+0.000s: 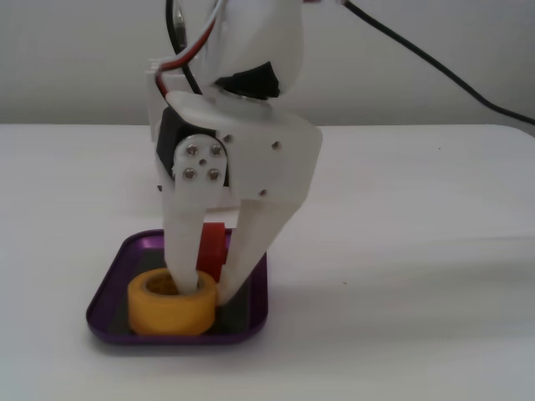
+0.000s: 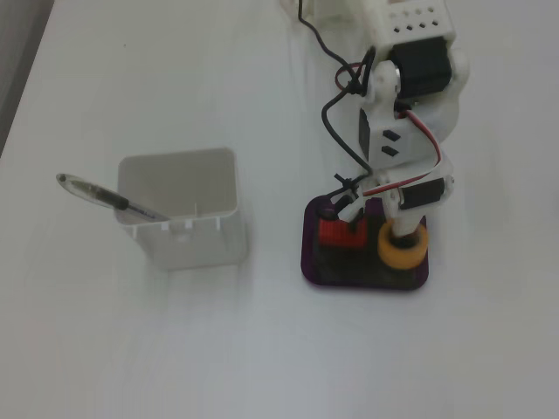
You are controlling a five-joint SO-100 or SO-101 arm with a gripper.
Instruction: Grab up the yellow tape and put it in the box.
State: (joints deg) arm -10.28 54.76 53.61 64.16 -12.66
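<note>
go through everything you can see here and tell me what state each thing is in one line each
Yellow tape: lying flat inside the tray, one finger in its hole, one outside its wall.
Purple tray: on the table, holding the tape and the red cube.
Red cube: resting in the tray beside the tape.
Gripper: lowered into the tray, straddling the tape's wall.
White container: upright, open-topped.
Pen: leaning on the container's rim.

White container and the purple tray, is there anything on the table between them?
No. In the fixed view from above, the table between the white container and the purple tray is bare; the pen leans out of the container's far side.
</note>
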